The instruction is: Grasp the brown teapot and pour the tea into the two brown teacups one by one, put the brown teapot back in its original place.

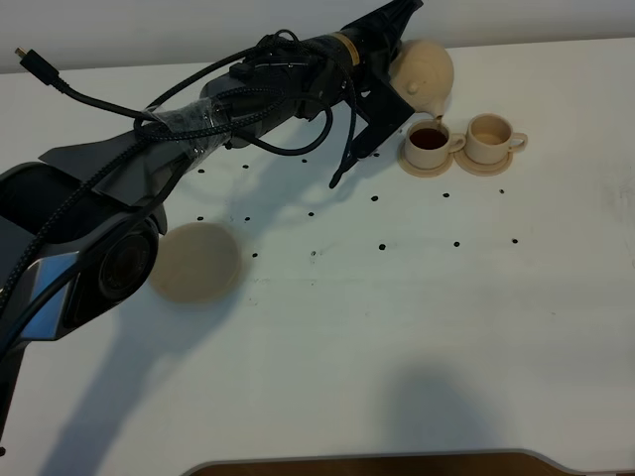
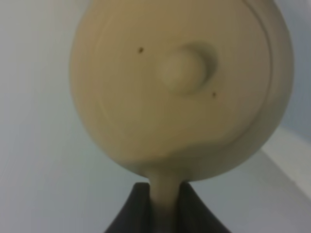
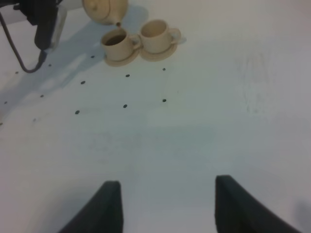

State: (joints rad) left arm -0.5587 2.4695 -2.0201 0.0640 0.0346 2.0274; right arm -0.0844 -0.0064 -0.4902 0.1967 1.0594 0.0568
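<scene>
Left wrist view: left jaws are closed hard on the loop handle (image 2: 164, 194) of the brown teapot (image 2: 180, 87). The knobbed lid (image 2: 184, 70) faces the camera, so the pot is tipped well over.
Right jaws: part open with nothing between them, hanging over bare tabletop (image 3: 194, 145), well apart from the filled teacup.
Landmark: filled teacup (image 1: 429, 140), dark with tea, standing on its small saucer (image 1: 425, 167).
Teapot position: in the air and tilted, with its spout (image 1: 435, 107) directly above the filled teacup. A thin brown thread seems to run down into the cup.
Second teacup (image 1: 490, 131): just beside the filled teacup, on the side away from the left arm (image 1: 248, 99). Its inside is pale and looks empty, and the two cup saucers appear to touch.
Large saucer (image 1: 194, 261): bare, well apart from the filled teacup.
Step in hand: pouring the first cup, which looks close to full.
Next move: probably level the pot to stop the flow, then shift it slightly sideways over the second teacup and tip again.
</scene>
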